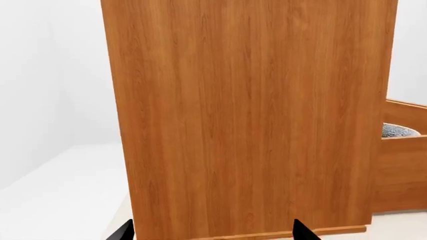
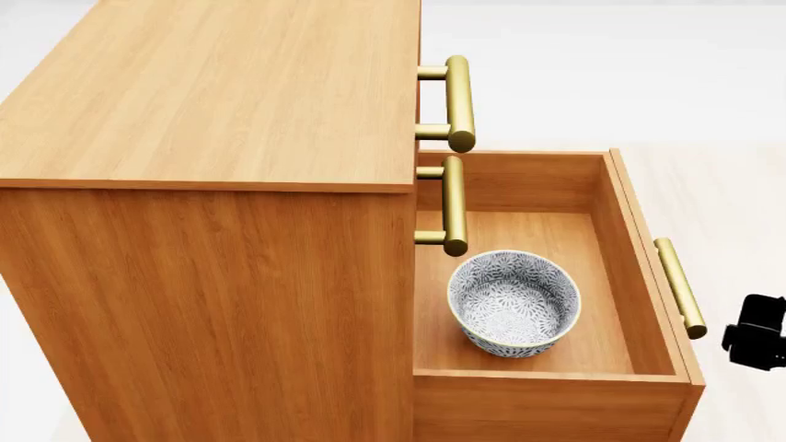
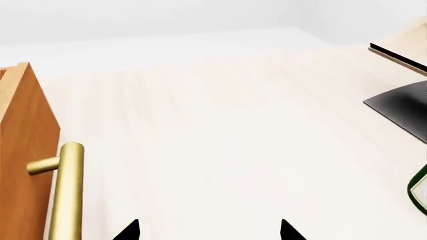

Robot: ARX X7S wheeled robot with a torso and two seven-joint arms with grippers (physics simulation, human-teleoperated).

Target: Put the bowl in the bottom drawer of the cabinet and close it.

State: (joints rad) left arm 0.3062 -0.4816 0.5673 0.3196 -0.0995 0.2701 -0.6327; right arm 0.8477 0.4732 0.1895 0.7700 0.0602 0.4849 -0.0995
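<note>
Both my grippers stand parted and empty; bowl [image 2: 514, 302] sits inside pulled-out bottom drawer [image 2: 553, 385], so right gripper [image 2: 759, 333] should press its handle [image 2: 679, 286] squarely toward cabinet [image 2: 209, 212].

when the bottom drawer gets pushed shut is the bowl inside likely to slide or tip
The bowl looks glazed and sits loose on the bottom drawer's smooth wooden floor, so a quick shove could probably make it slide. It stands upright and looks wider than tall, so tipping seems unlikely. If ceramic, as it appears, knocking a drawer wall might chip it; a slow push on the brass handle seems safer.
</note>
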